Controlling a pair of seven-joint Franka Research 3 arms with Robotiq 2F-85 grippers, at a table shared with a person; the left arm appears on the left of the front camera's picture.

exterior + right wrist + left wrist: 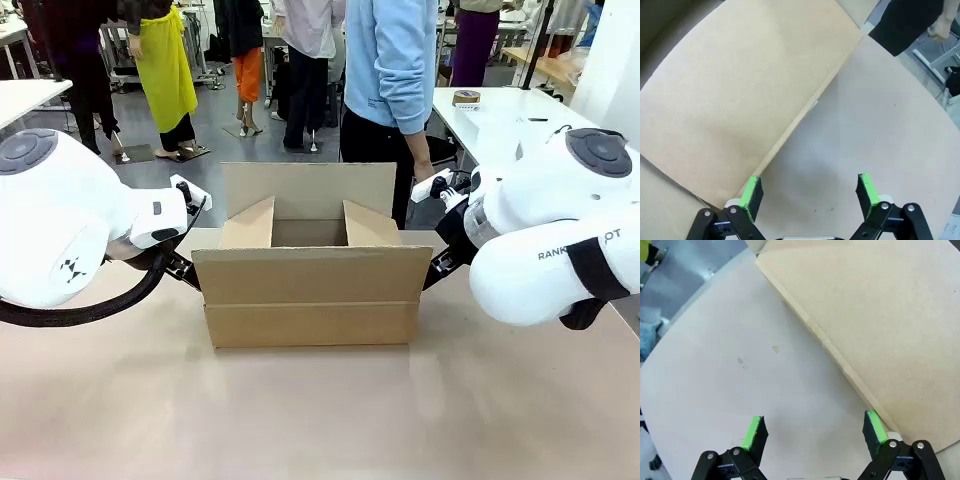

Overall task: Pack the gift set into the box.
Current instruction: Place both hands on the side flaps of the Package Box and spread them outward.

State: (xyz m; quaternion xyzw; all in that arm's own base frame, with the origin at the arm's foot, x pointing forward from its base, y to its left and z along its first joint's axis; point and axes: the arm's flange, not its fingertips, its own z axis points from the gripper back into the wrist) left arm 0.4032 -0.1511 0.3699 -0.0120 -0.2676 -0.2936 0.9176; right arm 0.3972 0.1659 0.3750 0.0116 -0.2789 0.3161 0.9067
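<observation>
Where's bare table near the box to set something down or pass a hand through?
Free: the wide table strip from the box to the near edge. Crowded: both box ends, where the open left hand and open right hand flank it. A person stands behind the far flap.

I see the box [310,290] as matt brown corrugated cardboard. My table [300,410] looks smooth, pale and matt. Arm shells [60,215] read glossy white plastic.

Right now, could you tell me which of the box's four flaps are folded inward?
Both side flaps: they lean in over the opening of the box, while the far flap and the near flap, on the robot's side, stand up.
</observation>
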